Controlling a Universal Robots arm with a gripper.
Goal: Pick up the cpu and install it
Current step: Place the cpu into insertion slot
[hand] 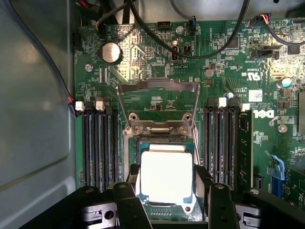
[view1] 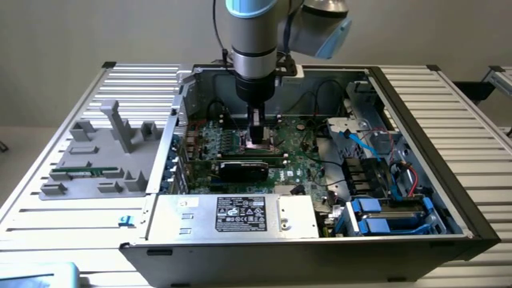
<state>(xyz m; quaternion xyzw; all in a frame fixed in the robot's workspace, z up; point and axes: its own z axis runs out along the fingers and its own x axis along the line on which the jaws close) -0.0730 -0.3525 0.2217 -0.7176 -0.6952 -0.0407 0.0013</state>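
Observation:
The cpu [hand: 166,175], a flat square chip with a pale metal top, lies level over the open socket [hand: 162,136] on the green motherboard [hand: 143,57]. My gripper [hand: 167,177] straddles it, with one black finger [hand: 134,177] against one edge and the other finger [hand: 201,177] against the opposite edge. The socket's metal load plate [hand: 158,98] is folded back beyond the chip. In the exterior view the gripper [view1: 258,141] reaches straight down into the open computer case [view1: 376,78], low over the board.
Black memory slots [hand: 100,143] [hand: 220,143] flank the socket closely. A black graphics card [view1: 244,170] lies just in front of the gripper, then the power supply [view1: 232,213]. Black cables [hand: 190,52] loop over the board. A grey fixture [view1: 96,159] holding a green memory stick [view1: 80,173] stands outside the case.

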